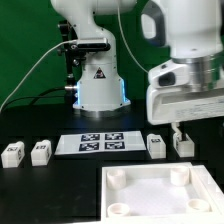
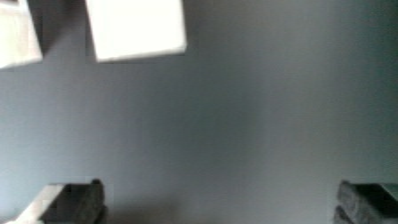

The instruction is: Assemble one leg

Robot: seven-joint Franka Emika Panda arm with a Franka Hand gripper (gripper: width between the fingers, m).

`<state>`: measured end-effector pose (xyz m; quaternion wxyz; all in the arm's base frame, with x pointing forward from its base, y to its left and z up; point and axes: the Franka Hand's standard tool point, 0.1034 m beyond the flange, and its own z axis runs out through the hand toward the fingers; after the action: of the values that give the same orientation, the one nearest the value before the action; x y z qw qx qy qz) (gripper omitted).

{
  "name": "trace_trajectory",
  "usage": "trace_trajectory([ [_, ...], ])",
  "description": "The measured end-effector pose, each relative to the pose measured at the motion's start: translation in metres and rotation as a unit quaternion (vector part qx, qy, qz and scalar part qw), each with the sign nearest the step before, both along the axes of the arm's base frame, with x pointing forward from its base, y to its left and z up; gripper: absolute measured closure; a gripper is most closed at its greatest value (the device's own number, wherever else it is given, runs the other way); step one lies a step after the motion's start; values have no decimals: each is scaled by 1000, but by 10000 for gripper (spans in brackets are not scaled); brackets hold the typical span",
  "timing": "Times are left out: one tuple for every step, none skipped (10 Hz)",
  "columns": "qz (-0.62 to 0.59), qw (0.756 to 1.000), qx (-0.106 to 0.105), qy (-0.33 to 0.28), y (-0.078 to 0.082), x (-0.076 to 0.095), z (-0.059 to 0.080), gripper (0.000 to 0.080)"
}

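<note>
Four small white legs with tags stand on the black table: two at the exterior view's left [image 1: 12,152] [image 1: 40,152] and two at its right [image 1: 156,146] [image 1: 182,142]. My gripper [image 1: 179,129] hangs over bare table near the rightmost leg and is apart from it. In the wrist view the gripper [image 2: 221,205] is open, with its dark fingers [image 2: 71,203] far apart and only dark table between them. Two blurred white blocks [image 2: 137,28] [image 2: 15,35] show at that picture's edge, well away from the fingers.
The large white square top [image 1: 148,201] with round corner sockets lies at the front right. The marker board [image 1: 98,142] lies flat in the middle, in front of the robot's white base [image 1: 98,85]. Cables trail at the back left.
</note>
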<state>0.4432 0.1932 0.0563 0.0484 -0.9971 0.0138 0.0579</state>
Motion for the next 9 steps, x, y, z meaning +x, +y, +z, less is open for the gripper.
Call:
trace_trajectory([
  [42,998,-3,57,-2,2,6,151],
  [62,995,-3,82,-3,11,6,151],
  [64,990,-7,128,-4,5,5,151],
  [67,983,-10,171,-5,4,5,151],
  [72,968,-14,240,-6,-1,7,151],
  [73,961,-13,266,-5,6,3,151],
  [78,946,-17,315,-8,-3,2,151],
  [77,940,-19,331,-15,-14,-11,151],
  [76,938,-23,339,-20,-28,-17,151],
])
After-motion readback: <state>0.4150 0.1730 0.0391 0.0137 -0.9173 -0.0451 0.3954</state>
